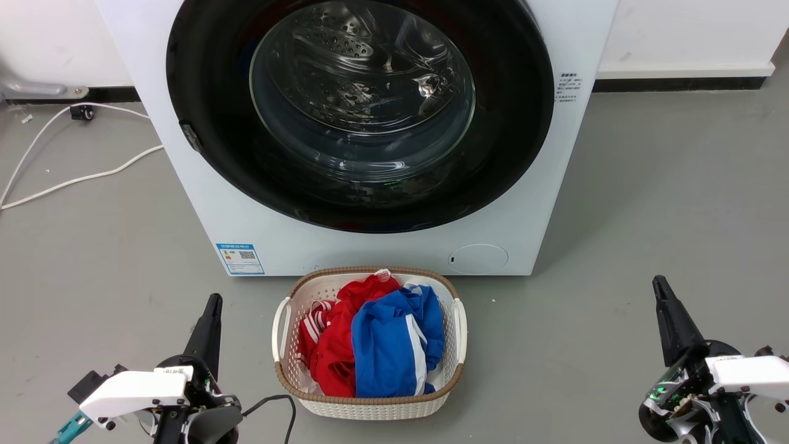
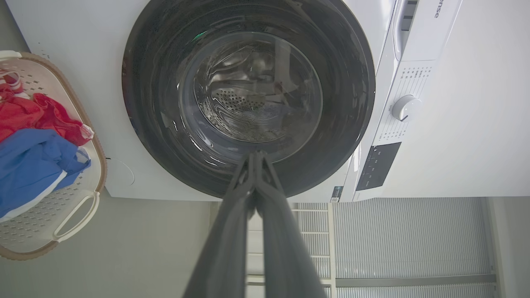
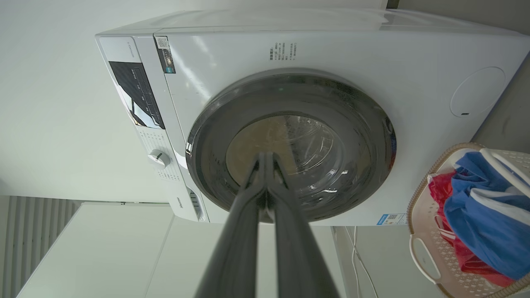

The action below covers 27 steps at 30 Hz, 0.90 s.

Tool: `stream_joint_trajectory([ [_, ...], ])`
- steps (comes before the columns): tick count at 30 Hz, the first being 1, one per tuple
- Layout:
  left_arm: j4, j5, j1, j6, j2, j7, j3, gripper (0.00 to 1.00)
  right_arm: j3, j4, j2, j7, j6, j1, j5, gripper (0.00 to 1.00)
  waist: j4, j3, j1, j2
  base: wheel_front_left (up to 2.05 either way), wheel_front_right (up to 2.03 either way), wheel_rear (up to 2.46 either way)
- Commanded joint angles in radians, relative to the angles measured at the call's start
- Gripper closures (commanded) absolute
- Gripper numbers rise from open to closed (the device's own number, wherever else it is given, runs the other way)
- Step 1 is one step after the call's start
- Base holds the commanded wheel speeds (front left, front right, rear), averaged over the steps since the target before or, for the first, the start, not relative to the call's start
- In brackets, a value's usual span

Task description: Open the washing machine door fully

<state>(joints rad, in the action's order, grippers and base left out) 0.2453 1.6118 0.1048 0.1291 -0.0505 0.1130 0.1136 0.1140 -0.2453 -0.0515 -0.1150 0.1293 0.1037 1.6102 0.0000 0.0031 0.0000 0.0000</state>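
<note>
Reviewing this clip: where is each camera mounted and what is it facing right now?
Head view: on the head, looking forward and down at the washing machine door and laundry basket; left gripper lower left, right gripper lower right.
Left wrist view: on the left wrist, facing the door along its own shut fingers.
Right wrist view: on the right wrist, facing the door along its fingers.
Shared: all three see door and basket.

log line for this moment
washing machine door: closed | left gripper: shut, empty, clear of door | right gripper: shut, empty, clear of door | laundry basket: in front of door
</note>
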Motion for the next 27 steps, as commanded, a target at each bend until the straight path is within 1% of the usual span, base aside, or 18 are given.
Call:
stream_joint_trajectory([
  [1,0.001,-0.004,0.008,0.004,0.001,0.002,0.001,1.00,-0.001,-0.001,0.003,0.001,0.003,0.011,-0.001,1.00,0.000,0.000,0.0000,0.0000,0.00,0.00,0.00],
  [27,0.001,-0.004,0.008,0.004,0.001,0.002,0.001,1.00,-0.001,-0.001,0.003,0.001,0.003,0.011,-0.001,1.00,0.000,0.000,0.0000,0.0000,0.00,0.00,0.00],
])
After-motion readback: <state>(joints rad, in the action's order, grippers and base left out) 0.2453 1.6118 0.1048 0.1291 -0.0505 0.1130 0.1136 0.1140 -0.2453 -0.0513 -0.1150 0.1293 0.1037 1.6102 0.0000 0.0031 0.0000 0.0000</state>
